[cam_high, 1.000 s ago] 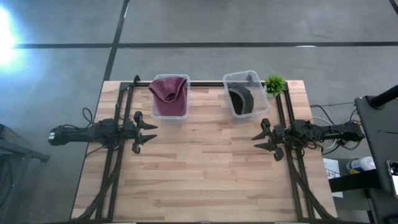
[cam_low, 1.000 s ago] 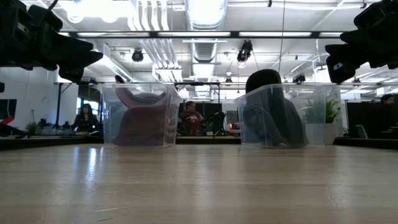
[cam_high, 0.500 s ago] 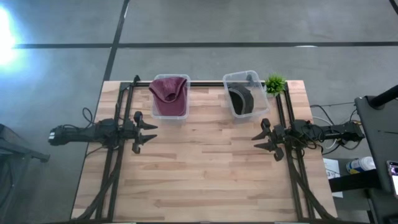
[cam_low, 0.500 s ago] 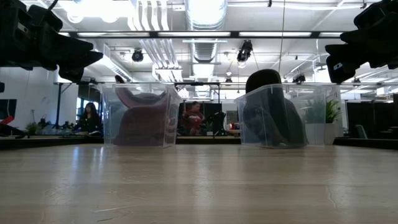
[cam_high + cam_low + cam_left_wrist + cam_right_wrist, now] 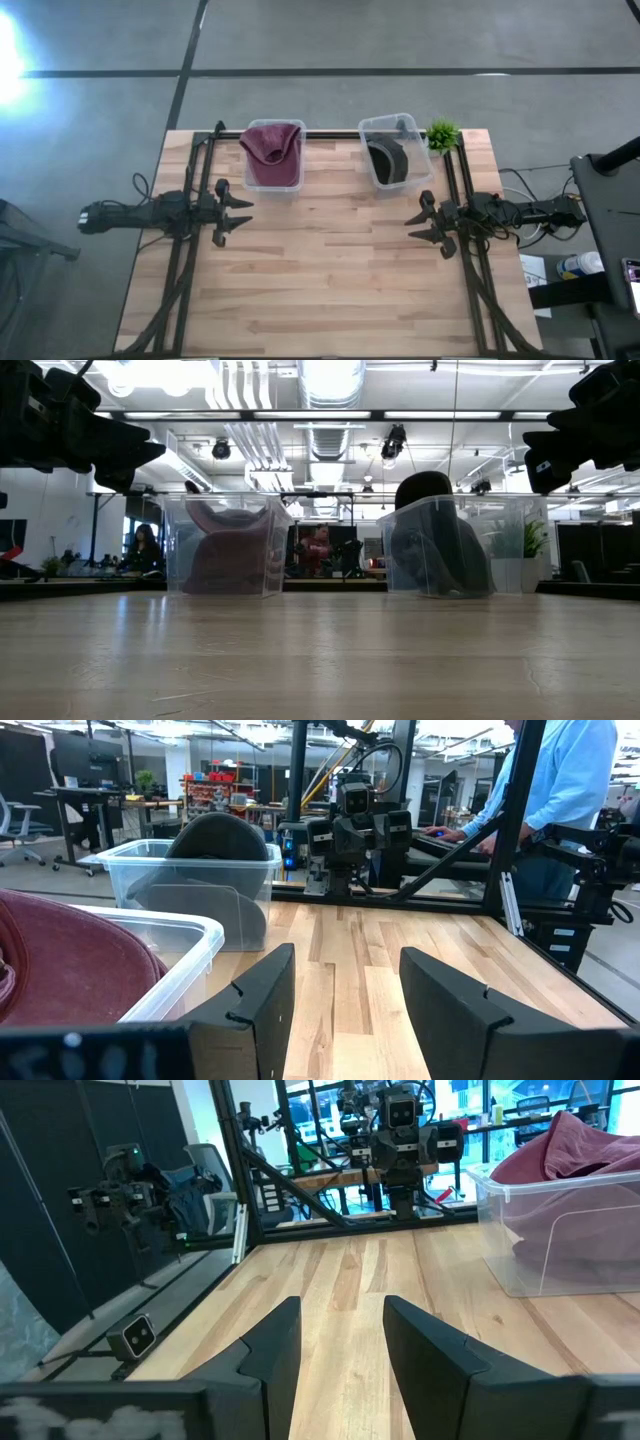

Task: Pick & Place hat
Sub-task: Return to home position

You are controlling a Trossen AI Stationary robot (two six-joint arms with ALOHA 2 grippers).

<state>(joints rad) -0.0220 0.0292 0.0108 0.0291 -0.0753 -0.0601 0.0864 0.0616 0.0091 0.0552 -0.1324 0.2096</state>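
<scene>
High view: red cap [image 5: 272,150] in left bin [image 5: 272,187], eleven o'clock; black cap [image 5: 390,160] in right bin [image 5: 390,121], one o'clock; left gripper [image 5: 248,213], right gripper [image 5: 409,228] spread.

The high view looks straight down over the pale wooden tabletop [image 5: 320,270]. The low view sits at its surface, facing level across. Both wrist views face inward, close above it. All four show the clear plastic bin of maroon cloth [image 5: 262,520].

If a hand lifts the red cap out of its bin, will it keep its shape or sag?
Probably it sags: the red cap lies crumpled with folds in the left transparent bin. It looks like soft cloth, so likely light and not fragile.
</scene>
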